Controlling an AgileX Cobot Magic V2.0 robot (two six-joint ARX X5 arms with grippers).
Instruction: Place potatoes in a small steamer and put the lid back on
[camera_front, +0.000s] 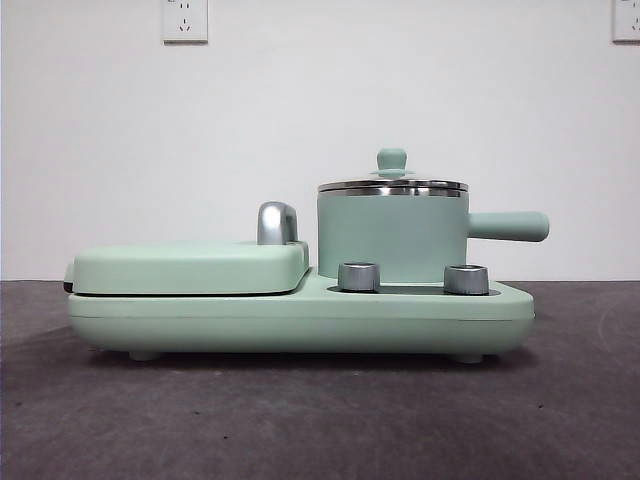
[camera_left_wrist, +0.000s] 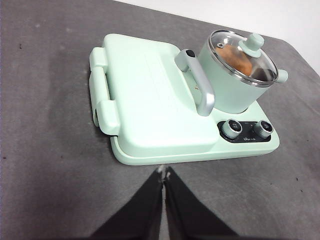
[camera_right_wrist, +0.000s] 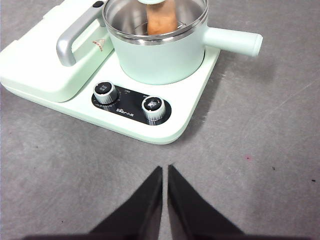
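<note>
The small steamer (camera_front: 393, 238) stands on the right side of a mint-green cooker base (camera_front: 300, 318), its straight handle (camera_front: 508, 226) pointing right. The glass lid (camera_front: 392, 184) with its green knob rests on the steamer's rim. Through the glass an orange-brown potato (camera_left_wrist: 236, 59) shows inside the pot, also visible as the potato (camera_right_wrist: 161, 20) in the right wrist view. My left gripper (camera_left_wrist: 164, 172) hangs shut over the table in front of the cooker, holding nothing. My right gripper (camera_right_wrist: 165, 169) is shut too, near the knob side, empty. Neither gripper appears in the front view.
A flat mint-green griddle lid (camera_front: 190, 266) with a chrome handle (camera_front: 276, 222) covers the cooker's left half. Two silver dials (camera_front: 359, 276) sit on the front edge. Dark grey table surface (camera_front: 300, 420) surrounds the cooker; a white wall stands behind.
</note>
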